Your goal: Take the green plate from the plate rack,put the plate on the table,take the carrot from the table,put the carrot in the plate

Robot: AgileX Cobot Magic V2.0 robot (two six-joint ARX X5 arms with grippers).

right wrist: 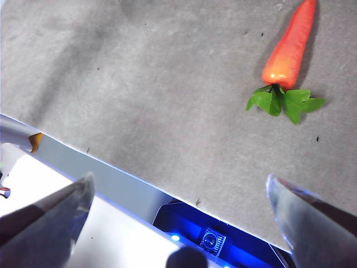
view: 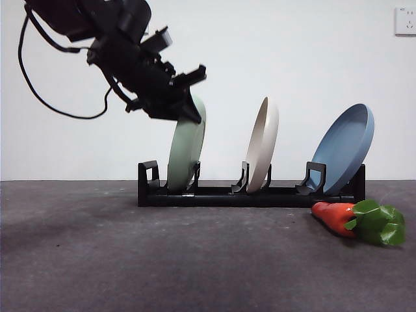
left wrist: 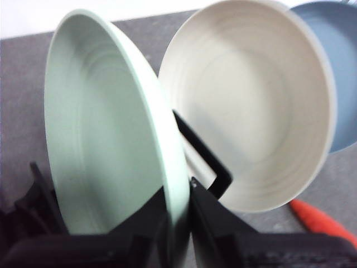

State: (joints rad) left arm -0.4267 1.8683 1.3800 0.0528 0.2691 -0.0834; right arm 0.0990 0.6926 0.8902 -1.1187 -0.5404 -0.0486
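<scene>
Nearest the front camera: carrot (view: 335, 216), lying flat on the table (view: 162, 260) at the right, orange-red body pointing toward the rack's end, bright green leaves (view: 380, 224) fanned out to the right. Short, stubby, smooth. Touching nothing else.

Just behind, plate rack (view: 250, 193), long, low, black, carrying three plates on edge. Left slot: green plate (view: 186, 149), pale sage, matte, raised rim, leaning a little to the right, foot down between the holders. Middle slot: beige plate (view: 263, 144), also tipped right. Right slot: blue plate (view: 344, 148), leaning furthest, propped against the end holder.

Up at the green plate's top rim, left gripper (view: 189, 109), coming in dark from the upper left. From its wrist camera, left gripper (left wrist: 179, 215) closed narrow on the green plate (left wrist: 106, 139), one black jaw on each face of the rim; beige plate (left wrist: 251, 106) right behind, blue plate (left wrist: 334, 72) beyond, a sliver of carrot (left wrist: 323, 220) past them.

Right gripper (right wrist: 178, 195) hanging well apart, jaws spread wide, gripping nothing, looking down on carrot (right wrist: 290, 47) and table (right wrist: 139, 100).
</scene>
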